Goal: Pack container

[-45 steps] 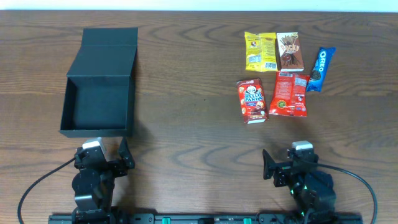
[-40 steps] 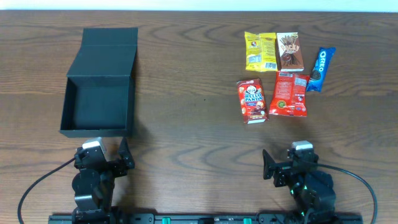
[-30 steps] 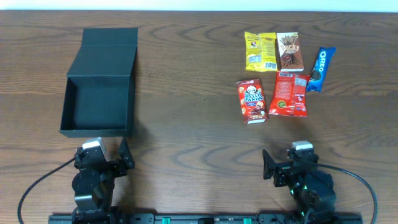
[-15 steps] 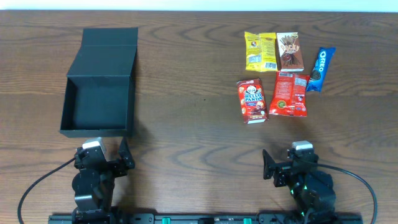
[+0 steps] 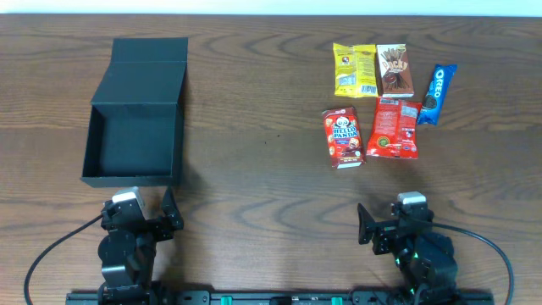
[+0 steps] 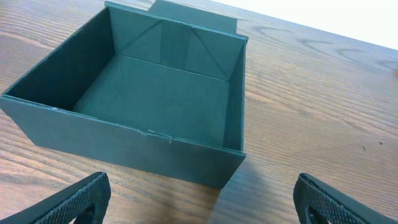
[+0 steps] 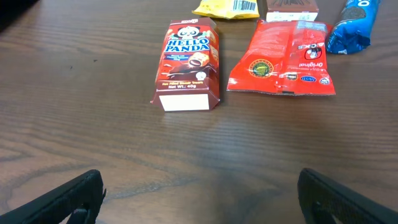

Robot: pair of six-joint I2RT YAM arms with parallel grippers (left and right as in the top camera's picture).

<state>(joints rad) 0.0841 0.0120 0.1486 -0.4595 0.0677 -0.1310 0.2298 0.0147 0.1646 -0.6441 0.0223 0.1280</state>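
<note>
The open container sits just ahead of the left gripper, long axis pointing away, with the Hello Panda box well to the container's right, facing the right gripper; both apparently spread wide, empty.

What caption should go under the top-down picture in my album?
An empty black container sits open on the left; five snacks, a Hello Panda box among them, wait on the right.

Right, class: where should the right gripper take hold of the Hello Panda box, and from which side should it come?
Probably from above, with the open right gripper closing across the two long narrow sides of the Hello Panda box, mid-length. It lies flat on a broad face, and the red packet beside it leaves a gap.
</note>
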